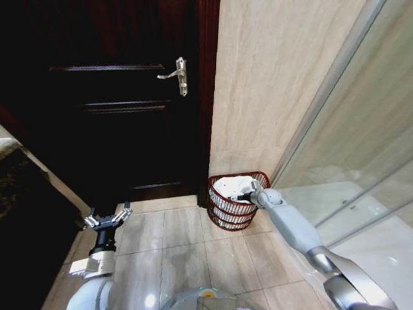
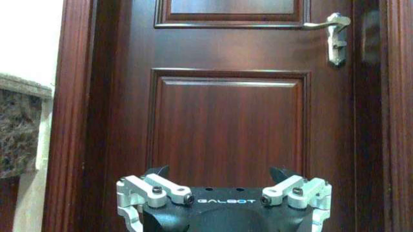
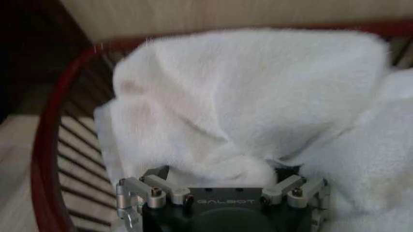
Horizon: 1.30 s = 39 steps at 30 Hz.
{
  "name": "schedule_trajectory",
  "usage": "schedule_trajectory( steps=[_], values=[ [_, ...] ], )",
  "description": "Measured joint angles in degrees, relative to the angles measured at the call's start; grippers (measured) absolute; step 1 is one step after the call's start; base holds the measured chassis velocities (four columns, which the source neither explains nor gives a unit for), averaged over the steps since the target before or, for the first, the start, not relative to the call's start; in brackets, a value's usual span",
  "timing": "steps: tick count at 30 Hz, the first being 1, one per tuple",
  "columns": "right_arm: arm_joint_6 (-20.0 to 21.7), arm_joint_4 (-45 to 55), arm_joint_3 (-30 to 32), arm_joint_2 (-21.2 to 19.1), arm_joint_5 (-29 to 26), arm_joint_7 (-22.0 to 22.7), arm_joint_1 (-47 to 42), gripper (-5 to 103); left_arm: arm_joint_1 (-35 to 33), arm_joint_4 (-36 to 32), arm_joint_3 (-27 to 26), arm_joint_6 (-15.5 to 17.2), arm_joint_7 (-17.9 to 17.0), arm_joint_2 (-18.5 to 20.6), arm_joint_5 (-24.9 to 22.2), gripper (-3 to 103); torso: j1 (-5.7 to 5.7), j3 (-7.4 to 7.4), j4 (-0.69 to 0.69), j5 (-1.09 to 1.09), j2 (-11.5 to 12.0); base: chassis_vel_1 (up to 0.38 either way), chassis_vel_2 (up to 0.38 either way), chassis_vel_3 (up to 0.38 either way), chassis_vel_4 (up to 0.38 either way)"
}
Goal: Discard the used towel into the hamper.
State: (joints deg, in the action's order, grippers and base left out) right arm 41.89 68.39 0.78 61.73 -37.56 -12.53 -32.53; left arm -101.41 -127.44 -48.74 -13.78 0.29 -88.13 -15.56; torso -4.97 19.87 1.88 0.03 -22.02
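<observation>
Towel (image 1: 231, 188), white and crumpled, lies inside the hamper (image 1: 222, 213), a dark red wire basket standing on the tiled floor (image 1: 187, 252) at the foot of the beige wall (image 1: 271, 84), just beside the door frame and near the glass shower panel (image 1: 361, 148). The right arm reaches forward from the lower right, and the right end effector (image 1: 250, 190) sits at the hamper's rim, right over the cloth. In the right wrist view that end effector (image 3: 223, 170) has its fingers spread wide, with folds of the towel (image 3: 258, 96) bunched between and around the fingertips; the cloth rests against them but is not pinched. The red rim of the hamper (image 3: 48, 159) curves round the towel there.

The left end effector (image 1: 106, 219) hangs low above the floor's left side, in front of the dark wooden door (image 1: 116, 97), well apart from the hamper. Its fingers stand wide, holding nothing. The left wrist view shows the left end effector (image 2: 223, 174) facing the door (image 2: 226, 125), whose silver lever handle (image 2: 332, 34) is visible.
</observation>
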Motion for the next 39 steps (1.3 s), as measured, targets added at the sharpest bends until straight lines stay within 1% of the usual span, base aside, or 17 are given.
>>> schedule_trajectory(
  steps=[3,5,7,9,10,11,15,19,21,23,24,27,28,31,39],
  values=[
    [0.01,4.04,1.23,-1.71,-1.64,3.07,-0.63,100,-0.24,-0.18,0.07,-0.18,0.00,0.56,-0.26,100,0.00,-0.01,0.01,0.00,0.00,0.000,0.000,0.000,0.000],
    [0.01,4.98,1.39,-2.32,-1.84,3.53,-0.78,100,-0.28,-0.18,0.06,-0.24,-0.01,0.69,-0.34,100,0.00,-0.01,0.01,0.00,0.00,0.000,0.000,0.000,0.000],
    [0.02,8.34,1.93,-4.63,-3.30,5.16,-1.35,100,-0.35,-0.11,0.01,-0.46,-0.01,0.99,-0.62,100,0.00,-0.02,0.01,-0.01,0.00,0.000,0.000,0.000,0.000],
    [0.02,8.86,2.05,-4.98,-3.63,5.47,-1.48,100,-0.36,-0.05,0.01,-0.49,-0.01,1.02,-0.66,100,0.00,-0.02,0.01,-0.01,0.00,0.000,0.000,0.000,0.000],
    [0.03,11.86,2.74,-6.59,-5.59,7.61,-2.44,100,-0.38,0.43,0.17,-0.68,-0.05,1.14,-0.68,100,0.00,-0.01,0.01,-0.01,0.00,0.000,0.000,0.000,0.000],
    [0.02,12.82,2.96,-7.08,-6.20,8.26,-2.78,100,-0.38,0.60,0.29,-0.77,-0.06,1.18,-0.68,100,0.00,-0.02,0.01,-0.02,0.00,0.000,0.000,0.000,0.000],
    [0.01,14.51,3.58,-8.12,-7.21,9.27,-2.78,100,-0.28,0.94,0.88,-0.83,-0.07,1.36,-0.51,100,0.00,-0.02,0.00,-0.03,0.00,0.000,0.000,0.000,0.000],
    [-0.03,12.04,3.42,-6.68,-7.17,9.45,-0.87,100,0.06,0.91,1.16,-0.62,-0.11,1.65,-0.39,100,0.00,-0.02,0.01,-0.04,0.00,0.000,0.000,0.000,0.000],
    [-0.04,9.37,2.78,-4.95,-6.76,9.47,0.47,100,0.28,0.71,1.09,-0.29,-0.25,1.98,-0.44,100,0.00,-0.02,0.02,-0.03,0.00,0.000,0.000,0.000,0.000],
    [-0.05,8.68,2.62,-4.46,-6.58,9.47,0.74,100,0.32,0.62,1.04,-0.22,-0.31,2.08,-0.47,100,0.00,-0.02,0.03,-0.03,0.00,0.000,0.000,0.000,0.000],
    [-0.09,6.90,2.17,-3.28,-6.26,9.47,1.29,100,0.35,0.55,0.78,-0.10,-0.41,2.25,-0.60,100,0.00,-0.02,0.03,-0.03,0.00,0.000,0.000,0.000,0.000],
    [-0.10,4.03,1.86,-1.15,-5.37,9.29,1.62,100,0.19,0.55,0.23,-0.17,-0.48,2.37,-1.00,100,0.00,-0.02,0.02,-0.04,0.00,0.000,0.000,0.000,0.000],
    [-0.10,4.03,1.86,-1.15,-5.37,9.29,1.62,100,0.19,0.55,0.23,-0.17,-0.48,2.37,-1.00,100,0.00,-0.02,0.02,-0.04,0.00,0.000,0.000,0.000,0.000],
    [-0.10,1.47,2.00,0.51,-4.36,8.95,1.64,100,-0.13,0.88,-0.39,-0.60,-0.49,2.54,-1.50,100,0.00,-0.02,0.02,-0.04,0.00,0.000,0.000,0.000,0.000],
    [-0.09,0.08,2.21,1.25,-3.63,7.56,0.50,100,-0.35,1.32,-1.47,-1.08,-0.50,3.47,-2.82,100,0.00,-0.02,0.01,-0.04,0.00,0.000,0.000,0.000,0.000]
  ],
)
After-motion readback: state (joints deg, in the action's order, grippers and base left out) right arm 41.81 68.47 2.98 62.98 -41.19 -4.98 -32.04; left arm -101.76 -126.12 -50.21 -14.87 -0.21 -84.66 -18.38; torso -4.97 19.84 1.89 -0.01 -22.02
